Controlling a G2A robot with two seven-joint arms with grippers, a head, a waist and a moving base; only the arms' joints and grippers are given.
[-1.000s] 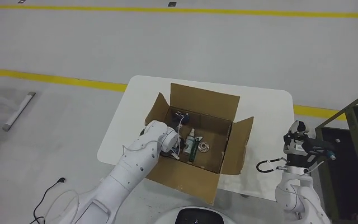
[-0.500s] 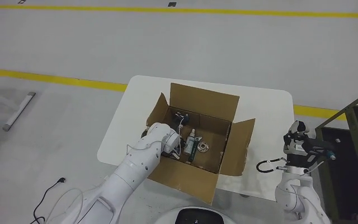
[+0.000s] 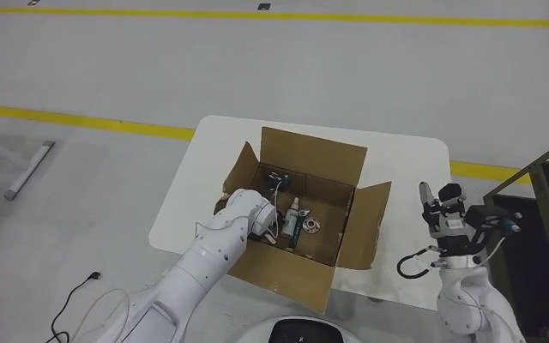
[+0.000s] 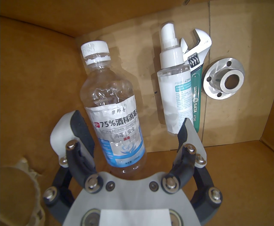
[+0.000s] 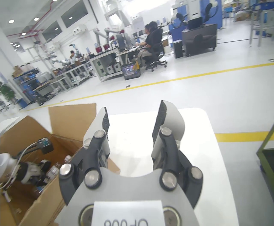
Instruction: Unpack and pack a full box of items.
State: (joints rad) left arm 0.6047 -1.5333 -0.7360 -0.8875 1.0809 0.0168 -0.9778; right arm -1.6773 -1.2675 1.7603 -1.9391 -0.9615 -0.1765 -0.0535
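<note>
Clear crinkled plastic bottle (image 4: 109,92) lies within spread left gripper (image 4: 132,124).

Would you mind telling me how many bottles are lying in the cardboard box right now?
2. The clear bottle lies framed by the open left gripper; the white spray bottle lies beside it, next to the wrench. More may be hidden elsewhere in the box.

Bright, even overhead light from ceiling lamps (image 5: 11,21); the far end of the hall (image 5: 137,8) blows out white. Table (image 3: 412,163) close to clipping. Dimmer inside the box (image 3: 300,154), soft shadow beside the spray bottle (image 4: 174,89). Glints on flange (image 4: 223,81) and clear bottle (image 4: 111,102). Wrist views bow straight lines at the edges.
</note>
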